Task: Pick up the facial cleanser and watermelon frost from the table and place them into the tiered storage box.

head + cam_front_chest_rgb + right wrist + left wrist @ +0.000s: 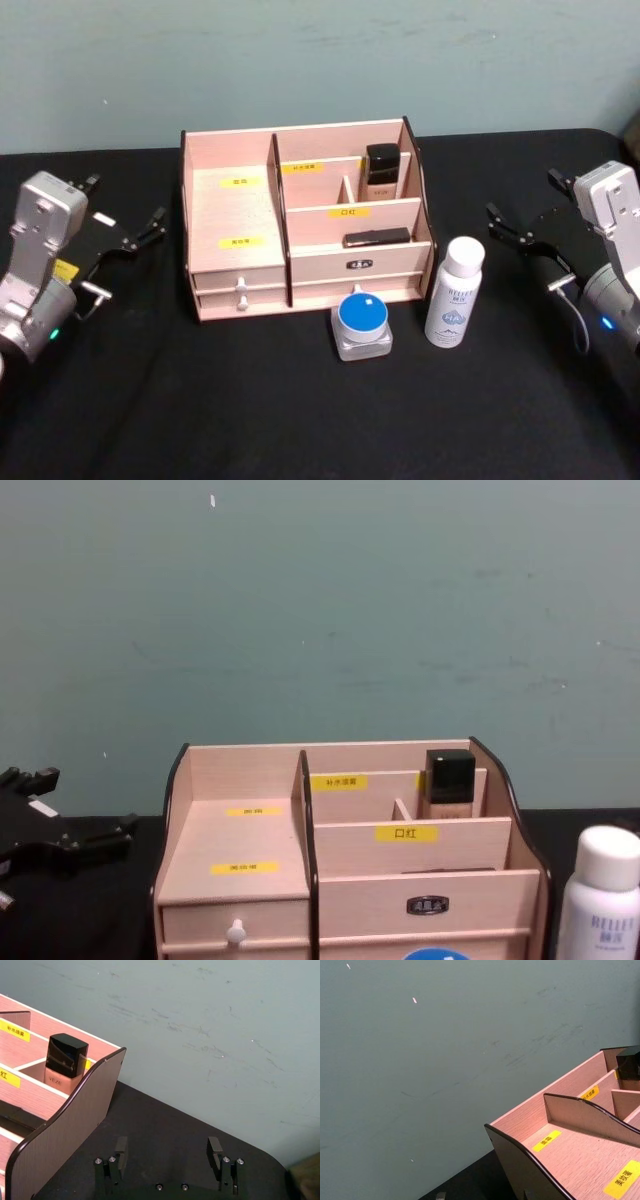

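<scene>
Facial cleanser bottle [453, 292] stands upright on the desk [300, 420], just right of the tiered storage box [235, 200]. It is nearer the right gripper [167, 1147], whose fingers [121, 1146] spread wide. The left gripper [484, 1194] is parked, also wide.

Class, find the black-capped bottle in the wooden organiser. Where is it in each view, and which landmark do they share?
Head view: black-capped bottle in the back right compartment of the tiered storage box.
Left wrist view: at the box's far end, past the curved divider.
Right wrist view: just inside the near curved side wall.
Chest view: right of centre, back row.
Landmark: the back row's yellow label.
</scene>
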You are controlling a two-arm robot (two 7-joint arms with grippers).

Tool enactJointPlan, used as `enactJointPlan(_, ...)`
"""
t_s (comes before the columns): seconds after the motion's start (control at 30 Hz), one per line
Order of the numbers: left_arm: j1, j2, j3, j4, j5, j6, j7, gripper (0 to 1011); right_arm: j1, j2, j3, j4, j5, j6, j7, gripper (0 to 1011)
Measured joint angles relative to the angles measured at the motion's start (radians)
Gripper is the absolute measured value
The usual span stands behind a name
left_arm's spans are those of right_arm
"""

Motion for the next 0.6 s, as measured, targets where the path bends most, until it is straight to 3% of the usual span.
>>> enactJointPlan(0.6,0.0,0.0,0.0,0.0,0.0,0.0,0.0,1010,0.0,0.0,0.0,0.0,0.0,0.0,0.0,1007)
